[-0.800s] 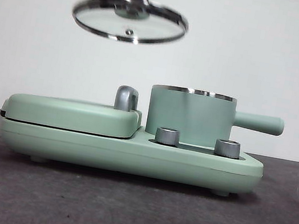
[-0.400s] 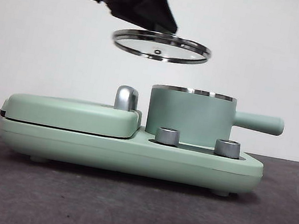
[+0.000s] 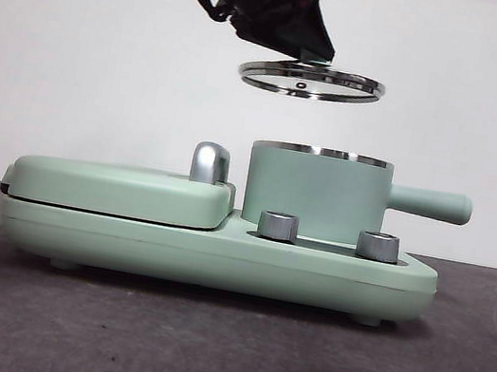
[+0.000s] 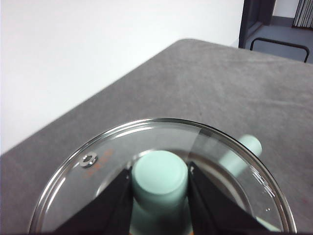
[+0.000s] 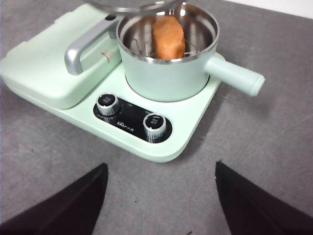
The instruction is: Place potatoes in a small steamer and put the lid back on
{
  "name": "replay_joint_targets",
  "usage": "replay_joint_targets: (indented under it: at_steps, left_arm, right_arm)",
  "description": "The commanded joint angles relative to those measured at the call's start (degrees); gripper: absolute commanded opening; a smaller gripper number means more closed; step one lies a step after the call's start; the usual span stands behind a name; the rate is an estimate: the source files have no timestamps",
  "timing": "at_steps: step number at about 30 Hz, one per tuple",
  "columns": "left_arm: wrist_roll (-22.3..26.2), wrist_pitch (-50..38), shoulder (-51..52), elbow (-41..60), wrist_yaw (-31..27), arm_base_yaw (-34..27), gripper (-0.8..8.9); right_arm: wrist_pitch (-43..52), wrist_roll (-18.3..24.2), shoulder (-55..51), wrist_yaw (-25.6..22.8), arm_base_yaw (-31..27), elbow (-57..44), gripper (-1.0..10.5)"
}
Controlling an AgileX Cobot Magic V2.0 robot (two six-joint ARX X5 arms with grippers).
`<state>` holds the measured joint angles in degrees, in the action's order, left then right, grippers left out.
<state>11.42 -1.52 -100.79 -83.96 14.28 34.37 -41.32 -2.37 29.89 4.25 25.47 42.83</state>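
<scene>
Two jaws of the left gripper (image 4: 159, 196) clamp the knob of the lid (image 3: 311, 81), held level in the air above the steamer (image 3: 317, 192). The potato (image 5: 168, 36) stands inside. The right gripper (image 5: 161, 196) waits spread wide.

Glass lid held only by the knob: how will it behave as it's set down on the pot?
The lid is rigid glass with a steel rim, so probably brittle if dropped. The left gripper clamps only the smooth round knob, so the disc might swivel or slip. It hangs nearly level above the small steamer, so it would likely seat flat, with a clink.
</scene>
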Motion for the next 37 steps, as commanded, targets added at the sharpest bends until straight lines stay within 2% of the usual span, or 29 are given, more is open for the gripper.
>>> replay_joint_targets:
  at_steps: [1, 16, 37]
  left_arm:
    - [1.25, -1.51, -2.64, -3.54, 0.44, 0.85, 0.09]
    - [0.42, -8.76, -10.05, -4.52, 0.79, 1.29, 0.09]
    - [-0.35, -5.44, -11.78, -4.52, 0.76, 1.22, 0.09]
  right_arm:
    - [0.59, 0.26, 0.31, -0.46, 0.37, 0.22, 3.4]
    - [-0.79, 0.24, 0.31, -1.33, 0.37, 0.22, 3.4]
    - [-2.51, 0.15, 0.31, -1.51, 0.37, 0.22, 3.4]
